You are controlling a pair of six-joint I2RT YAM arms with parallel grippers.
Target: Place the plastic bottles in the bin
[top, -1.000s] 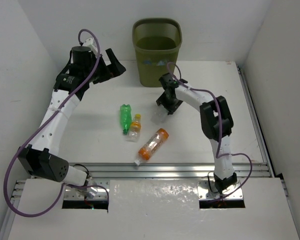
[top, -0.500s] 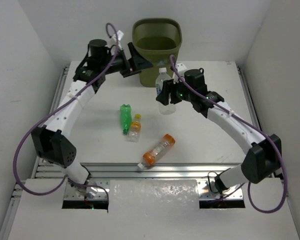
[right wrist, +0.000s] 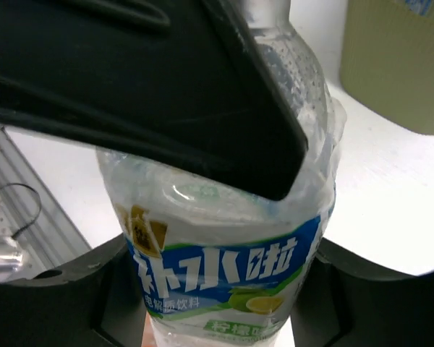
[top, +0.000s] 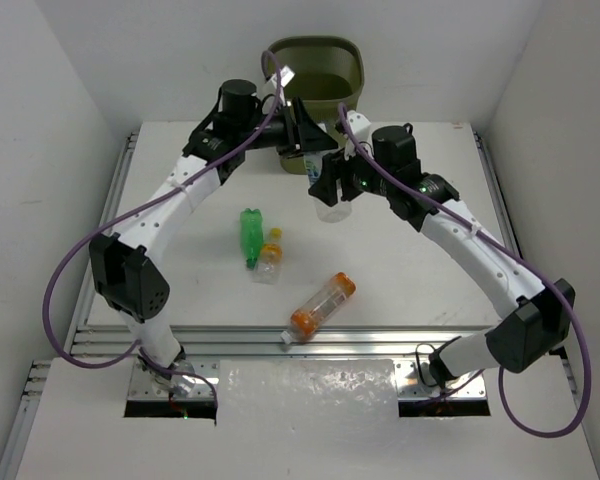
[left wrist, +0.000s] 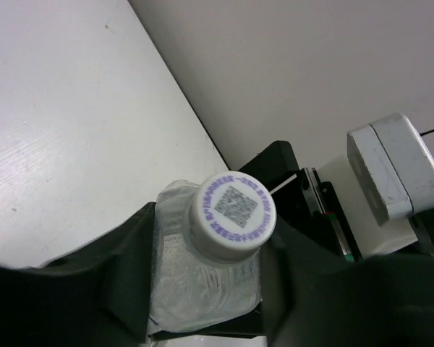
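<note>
A clear plastic bottle (top: 330, 207) with a blue label hangs upright just in front of the olive-green bin (top: 315, 62). My right gripper (top: 332, 190) is shut on its labelled body (right wrist: 224, 267). My left gripper (top: 308, 140) is shut on its shoulder just under the white cap (left wrist: 231, 215), with one black finger (left wrist: 123, 267) on each side. On the table lie a green bottle (top: 250, 234), a small orange bottle (top: 270, 254) and a larger orange bottle (top: 322, 306).
The bin's wall (right wrist: 398, 65) stands close behind the held bottle. The larger orange bottle lies near the metal rail (top: 310, 340) at the table's front edge. White walls close in the left, right and back sides.
My left arm has swung right from the far left and closed on the bottle's top. The right arm lifted the bottle off the table. The larger orange bottle rolled toward the front edge.
</note>
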